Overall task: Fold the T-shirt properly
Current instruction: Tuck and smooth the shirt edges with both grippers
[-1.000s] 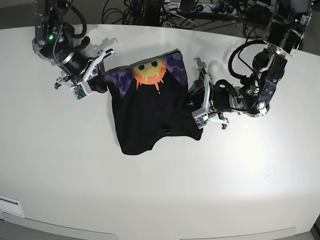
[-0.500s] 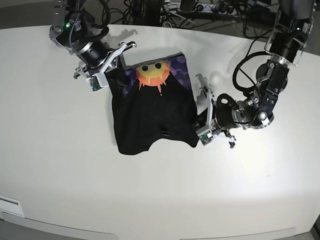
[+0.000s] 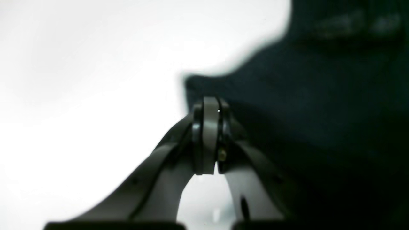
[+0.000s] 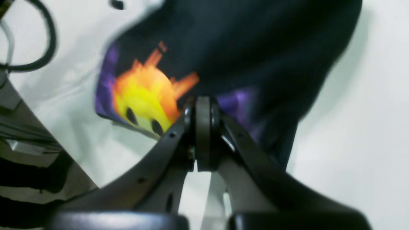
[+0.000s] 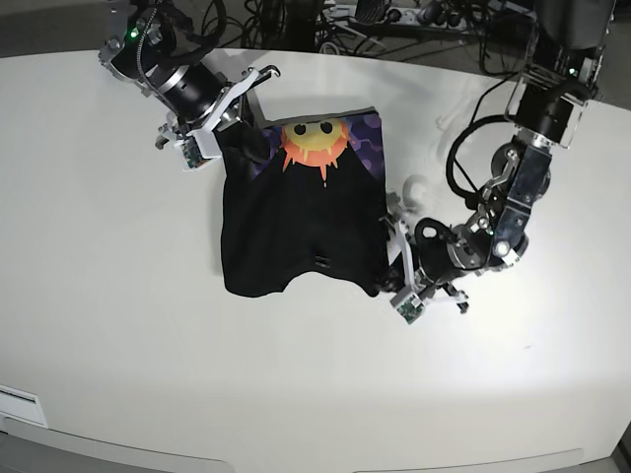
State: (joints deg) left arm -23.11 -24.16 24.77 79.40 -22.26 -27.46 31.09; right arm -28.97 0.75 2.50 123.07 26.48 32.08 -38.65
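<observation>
**Fingers closed at two corners of the shirt**

Fingertips (image 3: pixel 207 127) of the left gripper (image 5: pixel 399 279) press together at the near hem corner of the T-shirt (image 5: pixel 301 232); whether cloth sits between them is unclear. Black fabric spreads beyond them on the table (image 5: pixel 118 325). Farther off, the right gripper (image 5: pixel 245 128) is closed too, just beside the sun print (image 4: pixel 143 95).

The large black short-sleeved cloth T-shirt (image 5: pixel 301 222) lies on the white table (image 5: pixel 118 335), centre. The right gripper (image 5: pixel 237 123) sits at its eleven o'clock corner, the left gripper (image 5: pixel 394 261) at four o'clock.
</observation>
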